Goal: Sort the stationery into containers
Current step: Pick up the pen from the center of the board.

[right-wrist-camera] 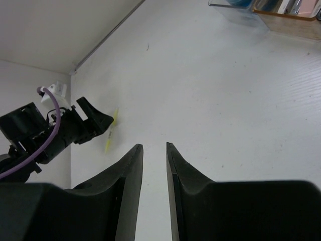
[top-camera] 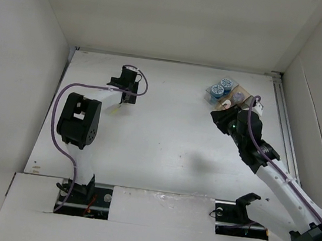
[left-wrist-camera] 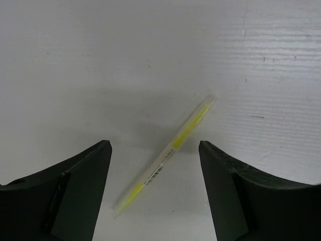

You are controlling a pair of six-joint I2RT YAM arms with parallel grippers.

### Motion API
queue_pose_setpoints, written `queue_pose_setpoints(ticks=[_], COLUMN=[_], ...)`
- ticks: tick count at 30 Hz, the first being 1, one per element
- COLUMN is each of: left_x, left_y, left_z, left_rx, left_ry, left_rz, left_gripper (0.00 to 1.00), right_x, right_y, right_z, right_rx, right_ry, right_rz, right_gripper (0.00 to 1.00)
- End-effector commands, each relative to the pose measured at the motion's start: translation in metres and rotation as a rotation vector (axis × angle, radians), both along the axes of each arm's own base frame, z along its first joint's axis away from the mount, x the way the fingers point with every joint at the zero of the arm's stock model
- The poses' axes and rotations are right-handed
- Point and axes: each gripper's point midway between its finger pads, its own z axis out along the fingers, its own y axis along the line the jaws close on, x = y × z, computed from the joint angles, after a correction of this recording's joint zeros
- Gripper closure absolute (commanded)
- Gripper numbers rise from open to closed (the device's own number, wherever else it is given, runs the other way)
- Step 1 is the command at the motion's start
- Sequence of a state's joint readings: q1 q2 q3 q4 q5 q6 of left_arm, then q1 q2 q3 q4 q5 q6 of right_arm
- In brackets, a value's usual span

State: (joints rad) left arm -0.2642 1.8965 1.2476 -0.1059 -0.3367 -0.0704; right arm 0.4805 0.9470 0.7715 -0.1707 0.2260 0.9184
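White table (top-camera: 162, 156), left wrist shows yellow pen (left-wrist-camera: 164, 154)

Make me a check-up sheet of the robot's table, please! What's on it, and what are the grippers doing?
Surface: white table, faint marks.
Job's things: yellow pen lying flat; two blue rolls in the tray.
Clutter: nothing seen.
Grippers: left gripper open astride the pen; right gripper slightly open, empty.
Cables: purple cables along both arms.
Surroundings: white walls.
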Motion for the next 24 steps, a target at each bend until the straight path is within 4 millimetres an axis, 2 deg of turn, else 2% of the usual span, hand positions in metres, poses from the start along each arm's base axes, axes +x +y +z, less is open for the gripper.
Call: queue_pose_setpoints(ticks=[1,3,7,8,11,16,18,20,22,24], left_x=[-0.008,-0.016,-0.020,-0.021,-0.027,-0.033,-0.038,-0.038,-0.041,-0.040], left_y=[-0.002,0.002,0.005,0.004,0.003,0.006,0.008,0.006,0.003,-0.001], left_z=[-0.003,-0.015,-0.018,-0.024,-0.030,-0.038,-0.048,-0.050,-0.055,-0.052], left_rx=[0.003,0.019,0.038,0.032,0.028,0.043,0.056,0.051,0.057,0.057], left_ry=[0.035,0.064,0.078,0.091,0.124,0.150,0.185,0.197,0.216,0.213], left_rz=[-0.045,-0.038,-0.043,-0.049,-0.059,-0.052,-0.059,-0.065,-0.074,-0.083], left_gripper=[0.33,0.36,0.46,0.51,0.55,0.68,0.77,0.82,0.92,1.00], right_x=[0.004,0.003,0.003,0.004,0.004,0.004,0.004,0.004,0.005,0.004], right_y=[0.008,0.010,0.009,0.009,0.009,0.009,0.007,0.007,0.005,0.004], right_z=[0.019,0.019,0.019,0.016,0.016,0.016,0.019,0.019,0.019,0.022], right_rx=[0.018,0.015,0.013,0.009,0.008,0.008,0.010,0.010,0.007,0.003], right_ry=[-0.060,-0.061,-0.063,-0.055,-0.054,-0.054,-0.064,-0.064,-0.066,-0.076], right_rz=[0.018,0.020,0.011,0.011,0.011,0.011,0.002,0.002,-0.009,-0.007], right_gripper=[0.69,0.69,0.69,0.69,0.69,0.69,0.67,0.67,0.67,0.62])
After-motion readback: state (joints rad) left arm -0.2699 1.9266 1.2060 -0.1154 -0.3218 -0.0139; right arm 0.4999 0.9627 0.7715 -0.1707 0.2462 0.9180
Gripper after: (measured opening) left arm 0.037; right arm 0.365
